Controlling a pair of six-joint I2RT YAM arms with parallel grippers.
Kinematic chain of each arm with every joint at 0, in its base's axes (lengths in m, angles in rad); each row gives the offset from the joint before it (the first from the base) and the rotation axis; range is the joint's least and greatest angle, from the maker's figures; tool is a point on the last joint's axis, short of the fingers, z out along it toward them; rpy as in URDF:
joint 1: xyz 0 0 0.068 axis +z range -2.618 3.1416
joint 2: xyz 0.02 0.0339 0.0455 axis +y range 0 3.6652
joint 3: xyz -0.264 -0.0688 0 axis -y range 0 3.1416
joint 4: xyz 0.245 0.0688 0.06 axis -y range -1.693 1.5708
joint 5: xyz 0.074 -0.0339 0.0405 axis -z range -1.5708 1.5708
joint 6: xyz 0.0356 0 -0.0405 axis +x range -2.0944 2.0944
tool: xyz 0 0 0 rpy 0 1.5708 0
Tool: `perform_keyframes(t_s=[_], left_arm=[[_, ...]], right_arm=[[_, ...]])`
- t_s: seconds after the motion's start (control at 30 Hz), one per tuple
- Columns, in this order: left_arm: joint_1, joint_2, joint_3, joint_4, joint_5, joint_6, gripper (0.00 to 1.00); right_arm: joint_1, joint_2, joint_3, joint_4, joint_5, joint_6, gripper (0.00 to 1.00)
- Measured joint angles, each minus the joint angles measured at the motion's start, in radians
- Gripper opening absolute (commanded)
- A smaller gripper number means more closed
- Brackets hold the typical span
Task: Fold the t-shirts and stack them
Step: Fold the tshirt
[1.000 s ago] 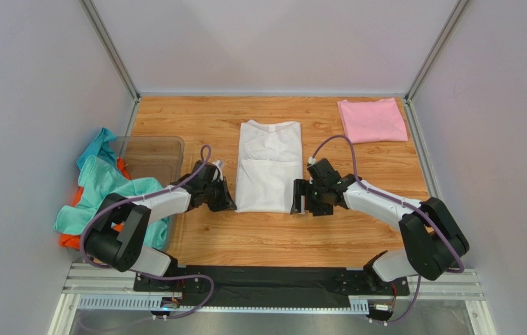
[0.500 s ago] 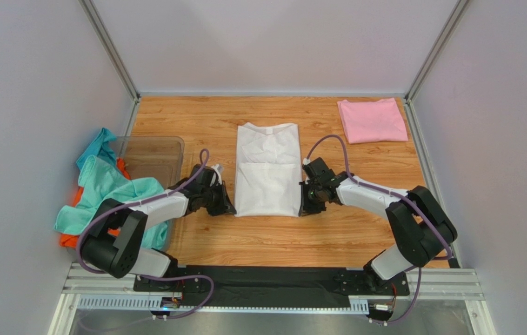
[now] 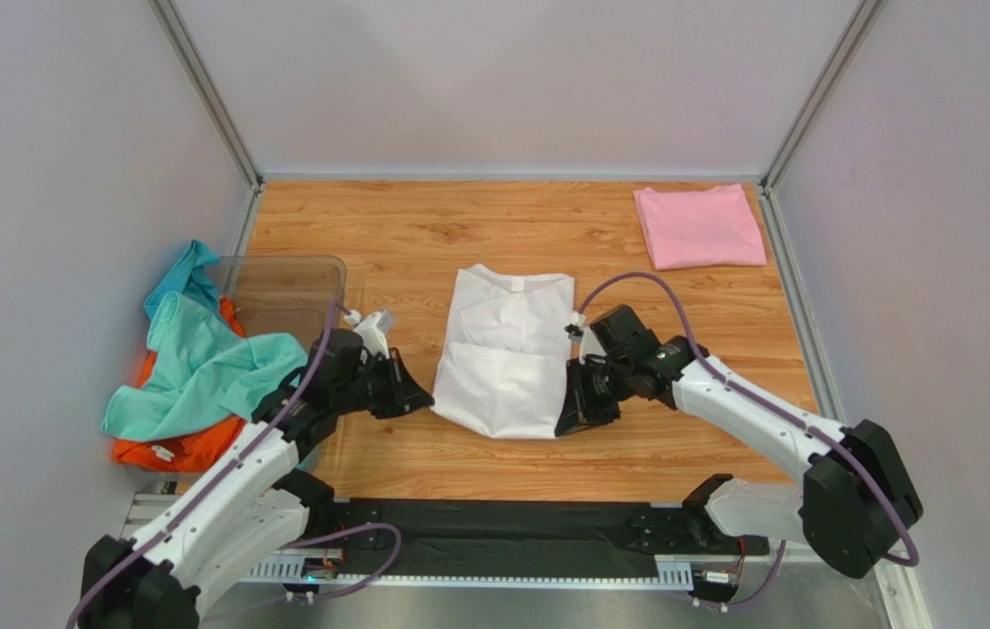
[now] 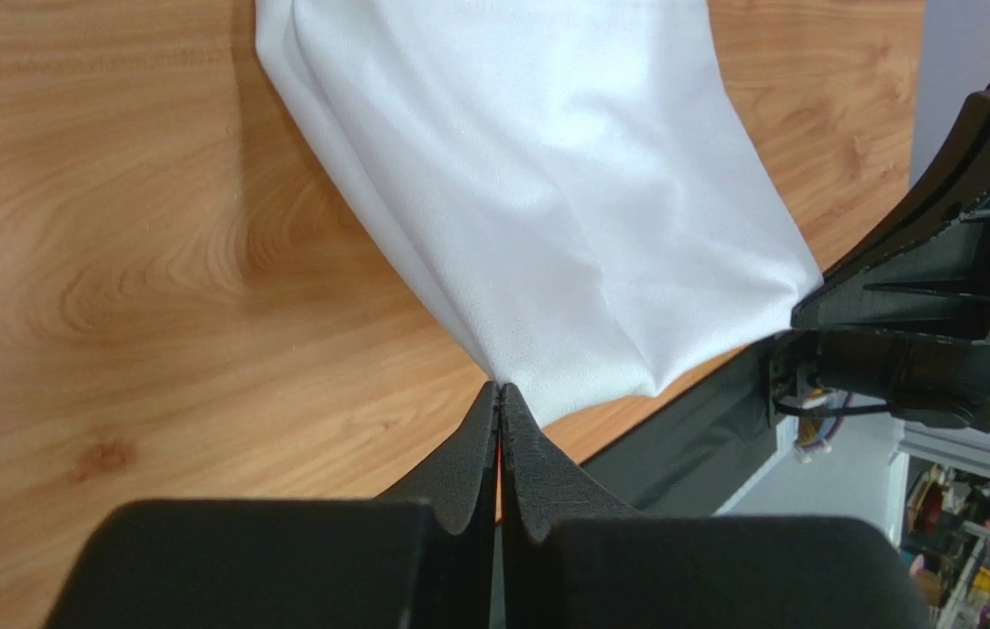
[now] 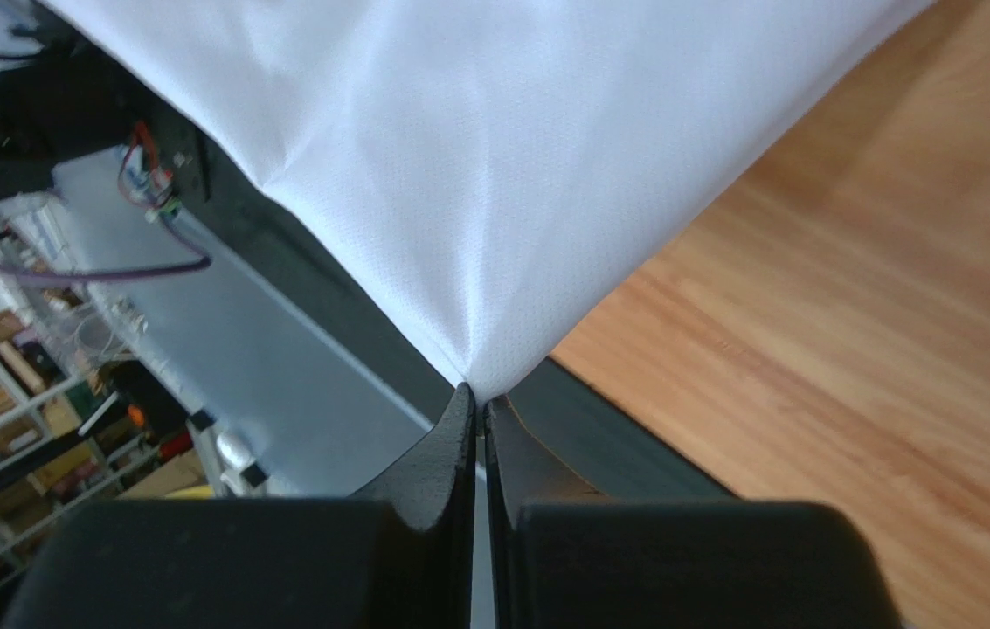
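Note:
A white t-shirt [image 3: 507, 347], folded into a long strip, lies in the middle of the table with its near end raised off the wood. My left gripper [image 3: 424, 397] is shut on that end's left corner, and the cloth [image 4: 552, 184] fans away from the pinched tips [image 4: 500, 388]. My right gripper [image 3: 566, 422] is shut on the right corner, the white t-shirt [image 5: 500, 157] stretching up from its tips [image 5: 478, 391]. A folded pale pink t-shirt [image 3: 700, 224] lies at the far right. Teal [image 3: 205, 361] and orange [image 3: 159, 452] t-shirts are heaped at the left.
A clear plastic bin [image 3: 287, 291] stands at the left edge by the heap of shirts. The black base rail [image 3: 513, 524] runs along the near edge of the table. Grey walls close in the back and both sides.
The right gripper has closed on the white shirt's near right corner. Both arms have pulled back toward the near edge and lifted the shirt's near end off the table.

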Motion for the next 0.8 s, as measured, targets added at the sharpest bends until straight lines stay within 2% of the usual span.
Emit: perform_keyframes(t_s=[0.2, 0.37, 0.6, 0.8], left_arm=[[-0.002, -0.219, 0.008, -0.169, 0.008, -0.038, 0.0], [-0.002, -0.343, 0.092, -0.282, 0.009, -0.054, 0.0], [-0.003, -0.372, 0.184, -0.331, 0.0, -0.052, 0.0], [-0.006, -0.32, 0.198, -0.33, -0.017, -0.051, 0.0]], right_arm=[[0.065, -0.118, 0.012, -0.076, -0.183, 0.039, 0.01], [0.109, -0.157, 0.057, -0.11, -0.319, 0.079, 0.01], [0.109, -0.217, 0.077, -0.113, -0.379, 0.148, 0.0], [0.109, -0.224, 0.077, -0.113, -0.369, 0.186, 0.0]])
